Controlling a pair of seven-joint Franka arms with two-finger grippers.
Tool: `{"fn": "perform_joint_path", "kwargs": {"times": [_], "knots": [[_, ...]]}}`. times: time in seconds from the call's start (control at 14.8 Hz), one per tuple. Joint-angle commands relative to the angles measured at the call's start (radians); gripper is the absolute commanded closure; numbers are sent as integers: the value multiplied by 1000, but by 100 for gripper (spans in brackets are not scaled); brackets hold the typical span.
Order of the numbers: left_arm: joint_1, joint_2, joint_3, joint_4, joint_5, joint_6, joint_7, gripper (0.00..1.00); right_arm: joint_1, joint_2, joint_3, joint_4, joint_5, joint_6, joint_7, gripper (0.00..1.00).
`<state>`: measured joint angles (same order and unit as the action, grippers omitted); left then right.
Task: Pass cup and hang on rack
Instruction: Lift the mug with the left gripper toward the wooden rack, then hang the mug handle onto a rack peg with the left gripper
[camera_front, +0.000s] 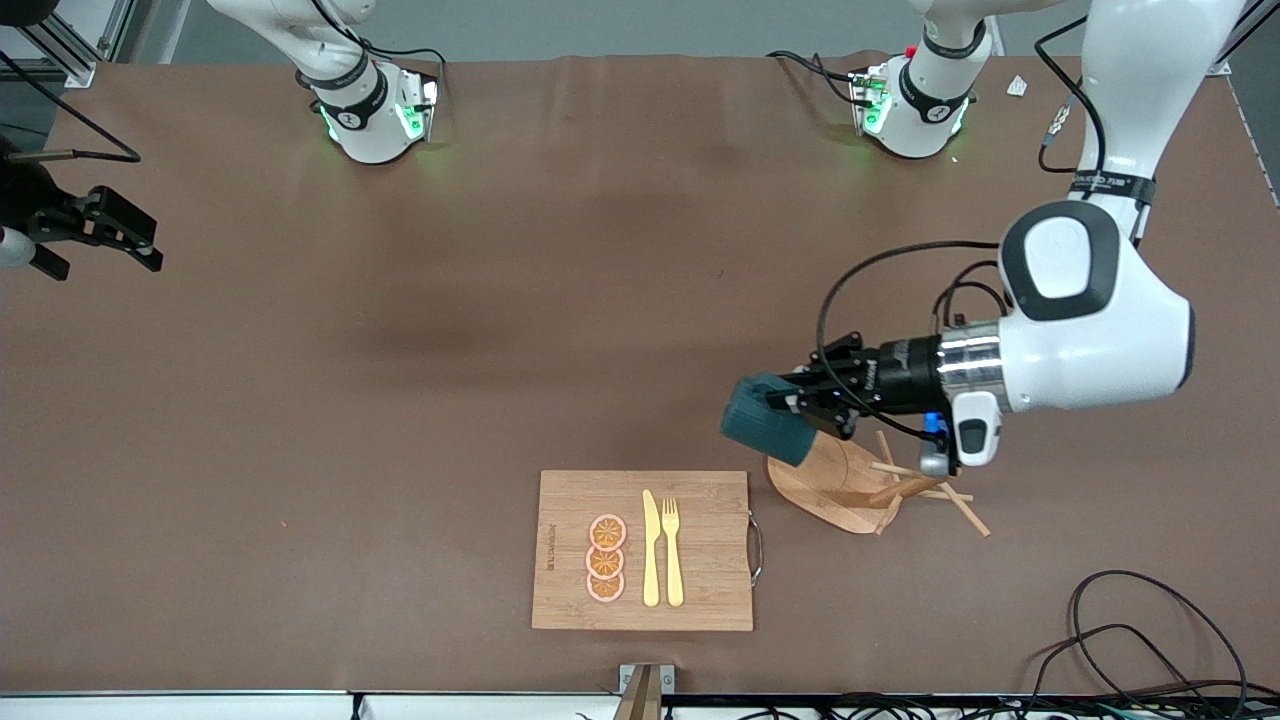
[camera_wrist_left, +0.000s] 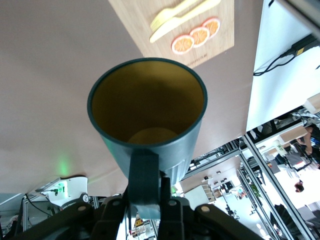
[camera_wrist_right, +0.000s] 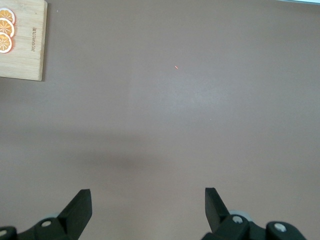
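The cup (rigid, probably light) is being pinched by its handle in the left gripper above the rack, while the right gripper is being kept waiting, spread wide and empty.

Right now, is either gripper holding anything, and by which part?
The left gripper holds the cup by its handle, above the rack. The right gripper holds nothing.

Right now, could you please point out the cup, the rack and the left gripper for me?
cup (camera_front: 765, 420): front view, on its dark outer wall.
rack (camera_front: 830, 490): front view, on its oval base.
left gripper (camera_wrist_left: 144, 200): left wrist view, between its fingertips, shut on the cup's handle.
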<state>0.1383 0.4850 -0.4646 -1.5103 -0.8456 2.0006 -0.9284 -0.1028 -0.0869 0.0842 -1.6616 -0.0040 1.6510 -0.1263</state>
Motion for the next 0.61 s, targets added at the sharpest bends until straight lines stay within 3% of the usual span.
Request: {"fn": "perform_joint_path", "kwargs": {"times": [0.0,0.54], "knots": [[62,15,-11,-13,-62,-29,86,90,2,-16,0,-4,12,-5,2,0],[159,67,-11,-15,-122,-100,281,89,2,-16,0,-4,12,-7,-6,0]]}}
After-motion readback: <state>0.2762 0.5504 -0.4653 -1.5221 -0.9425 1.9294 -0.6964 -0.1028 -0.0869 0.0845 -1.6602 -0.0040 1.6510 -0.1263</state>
